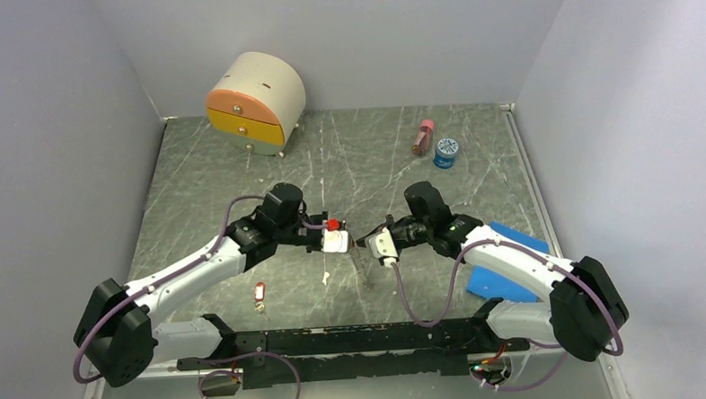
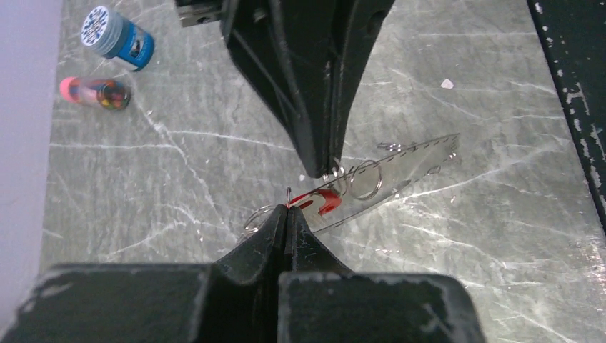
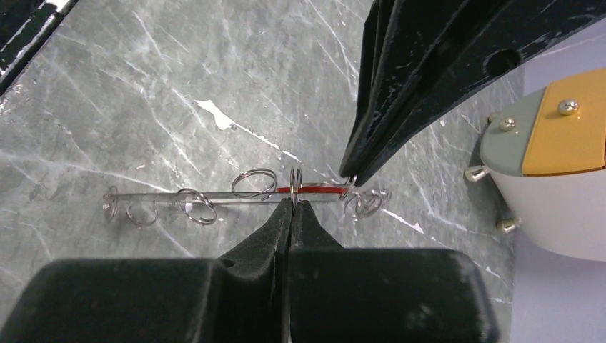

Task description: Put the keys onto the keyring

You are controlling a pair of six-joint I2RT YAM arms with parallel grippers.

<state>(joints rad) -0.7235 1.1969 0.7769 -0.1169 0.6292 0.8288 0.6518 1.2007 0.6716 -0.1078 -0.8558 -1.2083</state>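
- left gripper (image 2: 286, 211): fingers pressed fully together, pinching one end of a red tag (image 2: 321, 202); it sits toward the near side of the surface (image 1: 347, 155) from the drawer chest (image 1: 255, 100) and a little to the right of it
- right gripper (image 3: 291, 204): also fully closed, its tips nipping a small wire ring (image 3: 295, 179) at the tag's other end; it faces the left gripper tip to tip, further right of the chest
- clear strip (image 2: 414, 153): thin and see-through, strung with several small wire rings; it runs on from the red tag past the grippers, above the surface; I cannot tell which loop is the keyring
- key (image 1: 260, 296): one with a red tag lies flat on the surface, straight in front of the chest at the near side, apart from both grippers
- pink bottle (image 1: 423, 138) and blue-lidded jar (image 1: 446, 152): just beside each other, to the right of the chest
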